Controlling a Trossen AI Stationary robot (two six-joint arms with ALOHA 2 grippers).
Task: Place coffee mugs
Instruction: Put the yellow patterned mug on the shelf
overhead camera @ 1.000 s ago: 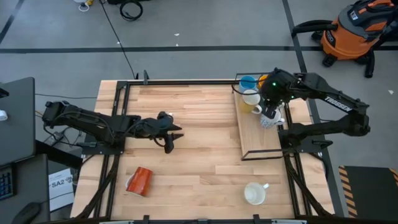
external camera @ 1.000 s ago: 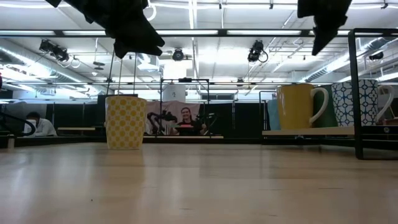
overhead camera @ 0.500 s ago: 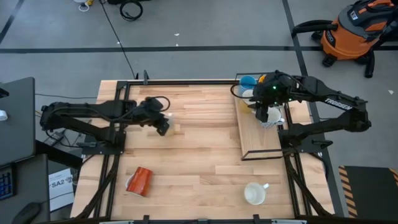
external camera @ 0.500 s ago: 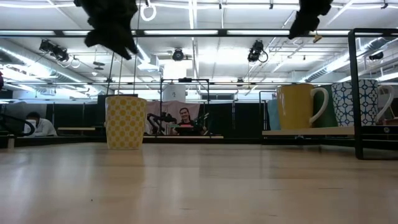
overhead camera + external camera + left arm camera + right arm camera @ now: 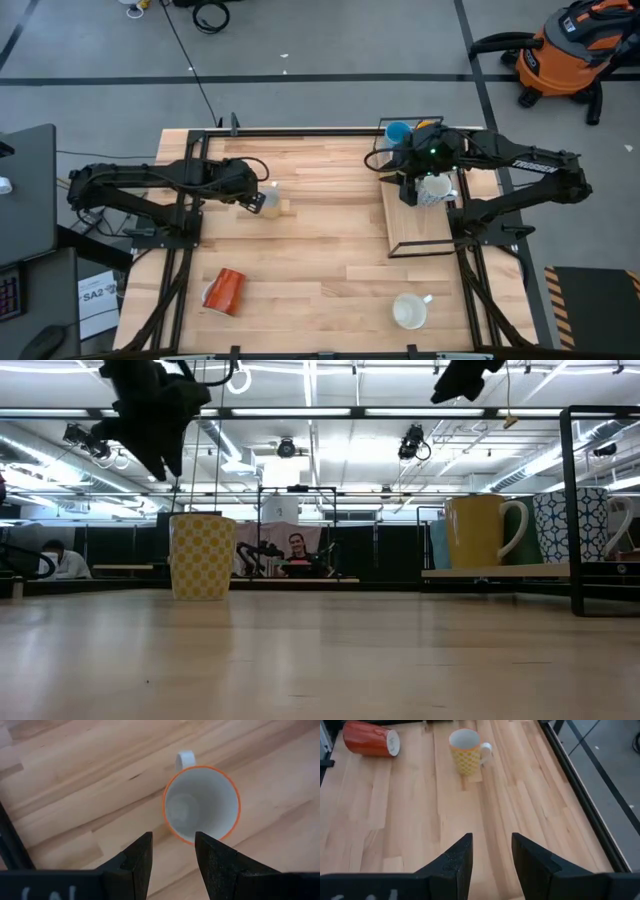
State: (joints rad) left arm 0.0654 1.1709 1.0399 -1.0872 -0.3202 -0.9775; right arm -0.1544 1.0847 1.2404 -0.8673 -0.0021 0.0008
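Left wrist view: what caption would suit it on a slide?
Open left gripper hovering above an upright orange-rimmed mug on the wooden table.

The wooden tabletop carries a yellow mug upright at 10 o'clock, a red mug on its side at 8, a white mug at 5, and a tray of mugs at 2.

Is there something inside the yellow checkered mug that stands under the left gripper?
The left wrist view looks into the yellow checkered mug beneath the open left gripper: only its bare white bottom shows, nothing inside.
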